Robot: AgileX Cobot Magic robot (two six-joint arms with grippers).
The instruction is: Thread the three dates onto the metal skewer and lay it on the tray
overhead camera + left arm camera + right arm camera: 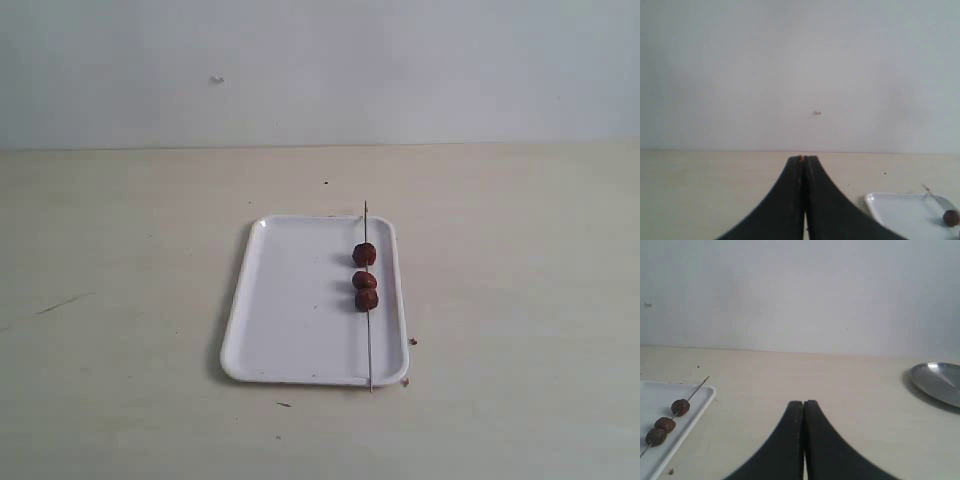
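Note:
The white tray (290, 310) lies in the middle of the table. The thin metal skewer (368, 345) rests along the tray's right side, both ends reaching past the rim. Three dark red-brown dates (365, 277) are strung on it, one apart at the far end and two touching. The right wrist view shows the tray (652, 400), the skewer (696, 388) and the dates (666, 424). The left wrist view catches a tray corner (900, 210) and one date (950, 217). My left gripper (803, 159) and right gripper (803, 403) are shut, empty, apart from the tray, and out of the exterior view.
A shallow silver metal dish (939, 382) sits on the table, seen only in the right wrist view. Small brown crumbs (412, 342) lie by the tray's right near corner. A pale wall (320, 70) stands behind the table.

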